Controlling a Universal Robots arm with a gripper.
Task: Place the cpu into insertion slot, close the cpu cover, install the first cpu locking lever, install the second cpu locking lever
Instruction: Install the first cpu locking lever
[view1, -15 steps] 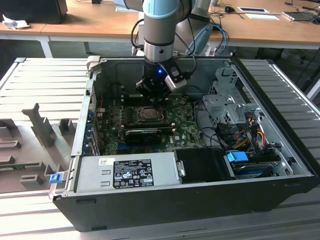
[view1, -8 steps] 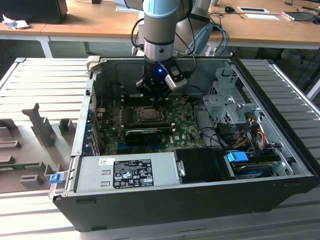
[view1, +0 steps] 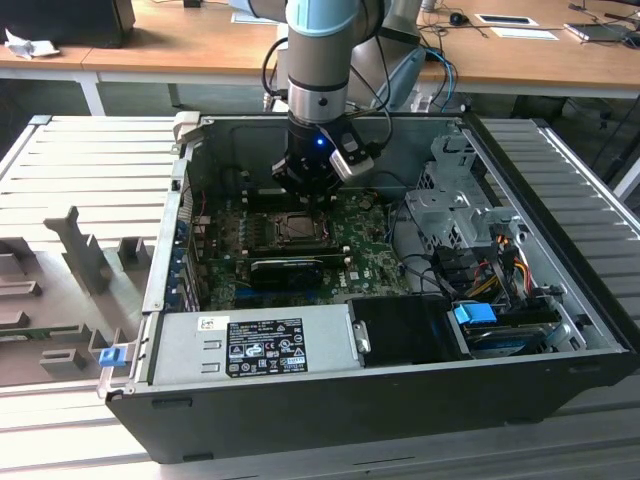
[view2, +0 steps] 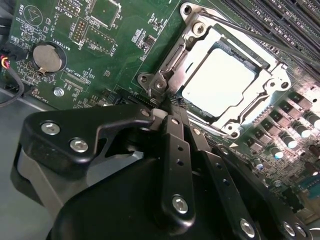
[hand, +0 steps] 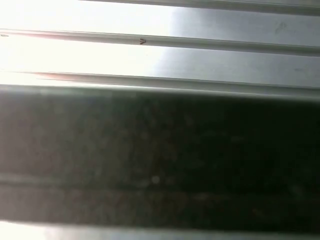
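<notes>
Hanging over the open computer case (view1: 400, 385), the gripper (view1: 305, 195) sits low above the green circuit board (view1: 365, 262), just at the far edge of the insertion slot (view1: 292, 229) in the exterior view.

In the second wrist view the gripper (view2: 167, 107) shows two black fingers (view2: 177, 150) drawn close together, their tips meeting at the corner of the insertion slot (view2: 227, 82) beside a hinge screw. Whether anything is pinched between the tips cannot be told; no part is visibly carried.

Beyond the fingertips, the cpu (view2: 217, 80) lies flat inside the insertion slot, its grey metal top bright under the light. The cpu cover (view2: 272, 82) lies down around the cpu, framing it through its square window. A thin metal lever (view2: 235, 31) runs along the far side of the insertion slot, away from the fingers.

A round coin battery (view2: 48, 56) sits on the circuit board, well apart from the insertion slot.

Farther from the insertion slot in the exterior view, a black expansion card (view1: 288, 270) lies on the near side.
</notes>
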